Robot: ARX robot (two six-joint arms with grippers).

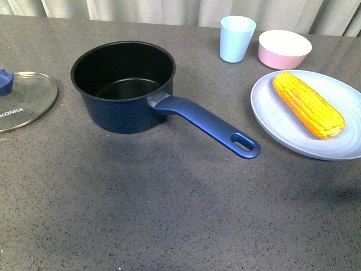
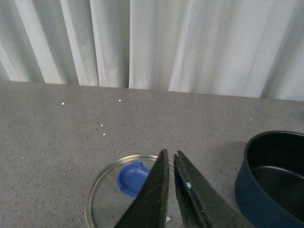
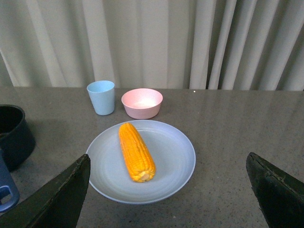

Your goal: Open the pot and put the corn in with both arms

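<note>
The navy pot (image 1: 125,84) stands open and empty on the grey table, its long handle (image 1: 210,125) pointing front right. Its glass lid (image 1: 22,100) with the blue knob (image 1: 5,82) lies flat at the left edge. The corn (image 1: 307,104) lies on a pale blue plate (image 1: 338,144) at the right. Neither arm shows in the front view. In the left wrist view my left gripper (image 2: 171,154) is shut and empty above the lid (image 2: 107,197), with the pot (image 2: 273,178) beside it. In the right wrist view my right gripper (image 3: 168,164) is open wide, short of the corn (image 3: 136,152).
A light blue cup (image 1: 236,38) and a small pink bowl (image 1: 284,48) stand behind the plate, near the table's back edge. White curtains hang behind the table.
</note>
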